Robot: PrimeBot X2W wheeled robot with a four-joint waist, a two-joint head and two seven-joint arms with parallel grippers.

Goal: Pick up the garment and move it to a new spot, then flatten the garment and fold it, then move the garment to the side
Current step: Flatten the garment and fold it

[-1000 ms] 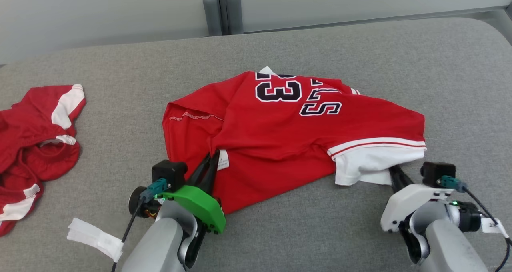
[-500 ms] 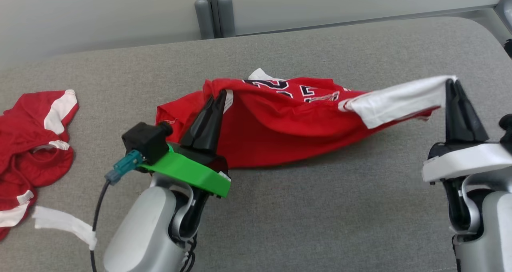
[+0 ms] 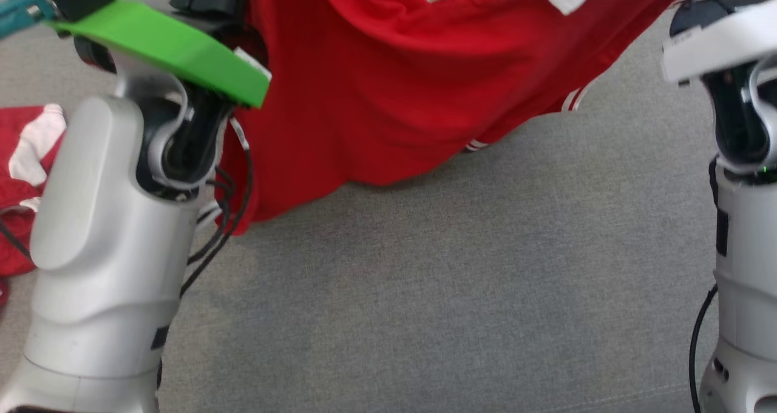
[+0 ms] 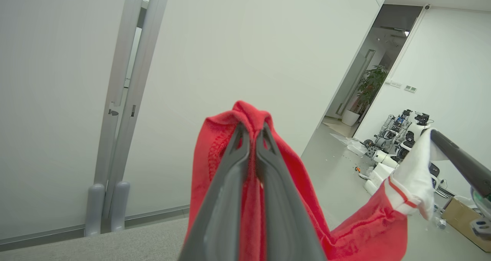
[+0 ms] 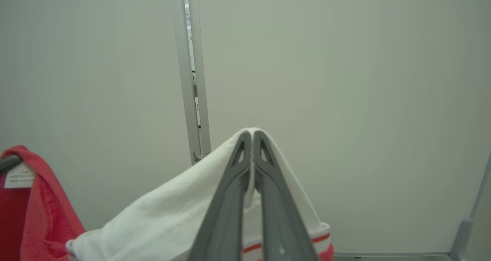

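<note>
Both arms lifted since 1 second ago. Jersey (image 3: 376,97) is off the grey surface (image 3: 461,291) and slung across the upper frame, low folds hanging near it. Left gripper (image 4: 253,129) is clamped on red fabric, right gripper (image 5: 252,136) clamped on the white sleeve. Light, limp cloth sags between the 2 grips; take it by the corners. Care label (image 5: 17,175) is too small to read.

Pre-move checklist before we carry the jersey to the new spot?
1. Left gripper jaws shut on the jersey, red edge: ok.
2. Right gripper jaws shut on the white sleeve: ok.
3. Lowest fold off the grey cushion: cannot tell.
4. Cloth taut between the grippers: not ok, it sags.
5. Other red garment apart from it, at left: ok.
</note>
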